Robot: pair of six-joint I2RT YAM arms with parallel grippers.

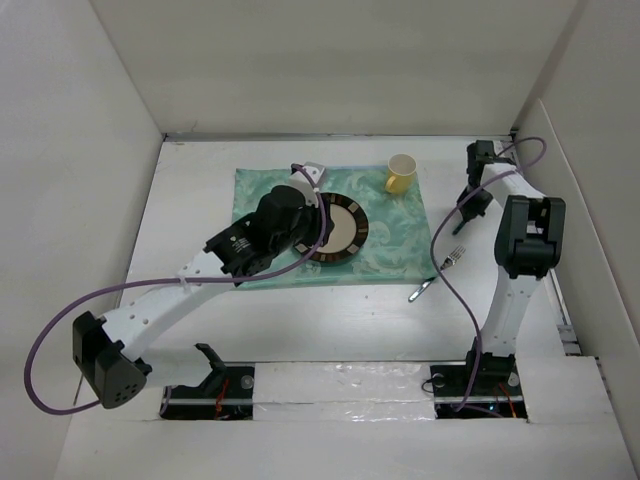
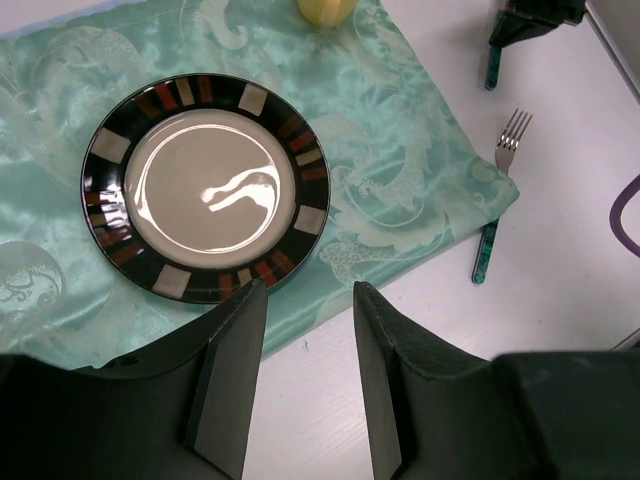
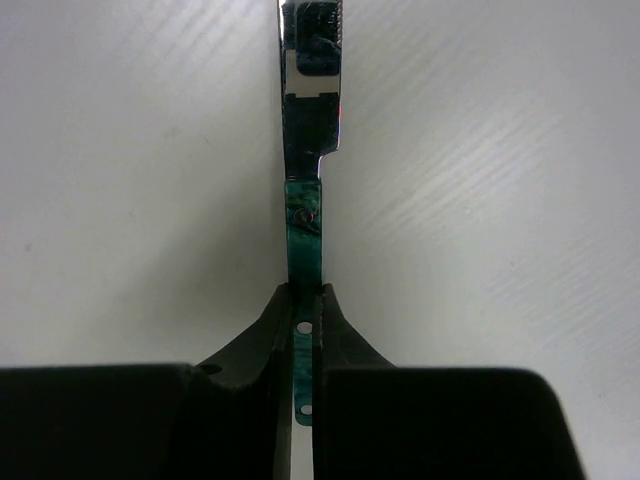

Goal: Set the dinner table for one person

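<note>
Right wrist: right gripper [image 3: 305, 300] clamped on green-handled knife [image 3: 305, 215]; cutlery placement step. Left gripper [image 2: 310, 292] open, empty, near plate [image 2: 205, 185]. Next: lay knife beside plate, then fork [image 2: 508, 150].

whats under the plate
The plate sits on the green placemat, which shows around its rim and lies on the white table. The cloth directly beneath the plate is covered, so anything else there cannot be seen.

One plate [image 2: 205, 190], one mug [image 1: 401, 174], one fork [image 2: 484, 250], one knife [image 3: 304, 215], one placemat [image 2: 400, 170]
</note>
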